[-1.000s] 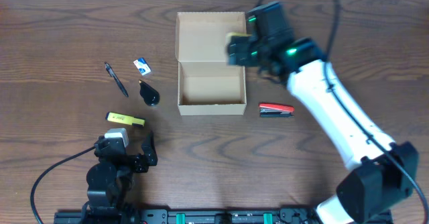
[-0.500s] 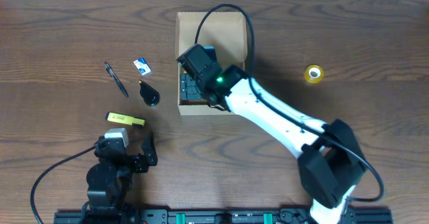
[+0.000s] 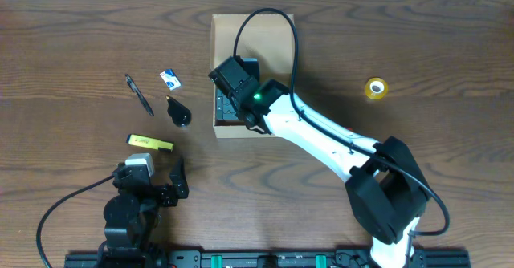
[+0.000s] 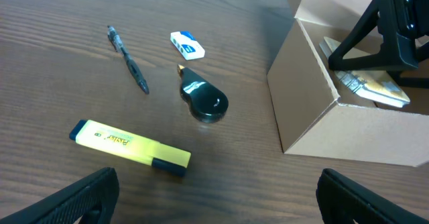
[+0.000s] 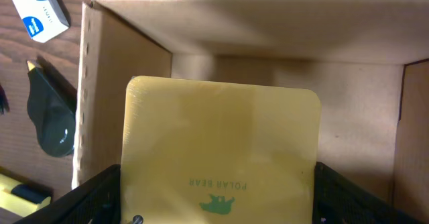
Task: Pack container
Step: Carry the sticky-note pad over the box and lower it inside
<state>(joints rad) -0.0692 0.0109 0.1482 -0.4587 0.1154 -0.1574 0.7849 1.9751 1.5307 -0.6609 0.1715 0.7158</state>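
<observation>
**Step in hand: placing an item in the container.**

1. Locate the container point(image 3: 269, 43). It sits at the far middle of the table point(image 3: 450, 27), its flap lid open and lying away from the robot.
2. Check the right gripper point(image 5: 218, 177). It reaches down into the box cavity near the left wall. Its fingers point(image 5: 94, 200) stand wide apart with the yellow pad point(image 5: 221, 137) spanning the gap between them. Judge the pad as pinched across its width and not yet let go. The wrist view does not show whether the pad touches the floor of the box.
3. Check the left gripper point(image 4: 218, 184). It rests near the front left edge of the table, fingers spread and empty.

**Next move.**

- Lower the pad until it lies flat in the box, then spread the right fingers. Lift straight up so that the fingers clear the left wall and the lid.
- Nothing else lies in the box. Avoid pressing the pad down at a tilt.
- Note the items outside the box: pen point(image 3: 138, 94), eraser point(image 3: 169, 79), black object point(image 3: 179, 112) and highlighter point(image 3: 150, 143) to the left, tape roll point(image 3: 375, 88) well apart to the right. Judge the task as partly done.
</observation>
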